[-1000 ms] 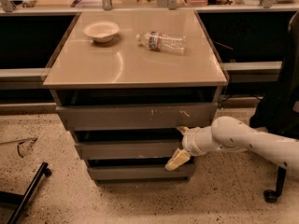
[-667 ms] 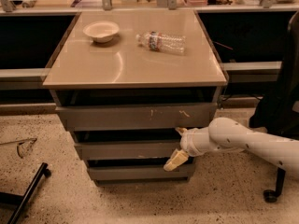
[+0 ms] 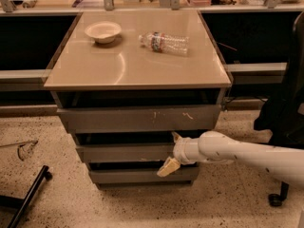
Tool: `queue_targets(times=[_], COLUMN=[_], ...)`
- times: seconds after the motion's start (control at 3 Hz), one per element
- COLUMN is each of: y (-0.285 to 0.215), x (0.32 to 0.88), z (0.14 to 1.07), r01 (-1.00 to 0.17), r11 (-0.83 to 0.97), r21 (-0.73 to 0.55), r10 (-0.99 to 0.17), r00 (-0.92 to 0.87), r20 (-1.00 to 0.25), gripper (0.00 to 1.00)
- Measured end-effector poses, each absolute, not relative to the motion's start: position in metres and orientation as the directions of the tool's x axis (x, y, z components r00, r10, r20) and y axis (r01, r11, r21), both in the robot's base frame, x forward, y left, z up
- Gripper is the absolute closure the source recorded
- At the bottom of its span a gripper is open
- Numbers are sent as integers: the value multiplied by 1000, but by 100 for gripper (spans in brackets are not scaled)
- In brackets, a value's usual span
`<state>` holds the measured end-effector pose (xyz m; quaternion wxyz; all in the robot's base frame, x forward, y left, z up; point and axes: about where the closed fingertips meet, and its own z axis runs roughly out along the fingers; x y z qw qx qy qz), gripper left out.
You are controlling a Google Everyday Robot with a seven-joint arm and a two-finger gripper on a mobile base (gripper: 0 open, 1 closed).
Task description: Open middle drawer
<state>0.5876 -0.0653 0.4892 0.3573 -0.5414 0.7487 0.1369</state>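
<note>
The cabinet has three grey drawer fronts. The middle drawer (image 3: 123, 152) has a plain front and sits between the taller scratched top front (image 3: 137, 118) and the short bottom front (image 3: 137, 175). My gripper (image 3: 172, 152), on a white arm from the right, is at the right part of the middle drawer front. It is open. One tan fingertip (image 3: 176, 137) is at the front's top edge, in the dark gap above it. The other (image 3: 168, 167) hangs below the front's lower edge.
A white bowl (image 3: 102, 31) and a clear plastic bottle (image 3: 164, 42) lie on the cabinet's tan top (image 3: 118, 68). A black office chair (image 3: 285, 108) stands at the right. A black bar (image 3: 28, 196) lies on the speckled floor at the left.
My gripper and arm have shifted a little to the left along the middle drawer front. The drawers have not visibly moved.
</note>
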Motion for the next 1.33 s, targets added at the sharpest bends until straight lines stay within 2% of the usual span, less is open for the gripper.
queue_targets(times=[0.33,1.33], y=[-56,-43], x=[583,617], z=[477,426], r01=[-893,-920], r11=[393,351], r21=[-221,-172], r10=[-709,-733], r00=[-141,-156], r20=[-691,-662], gripper=[0,0])
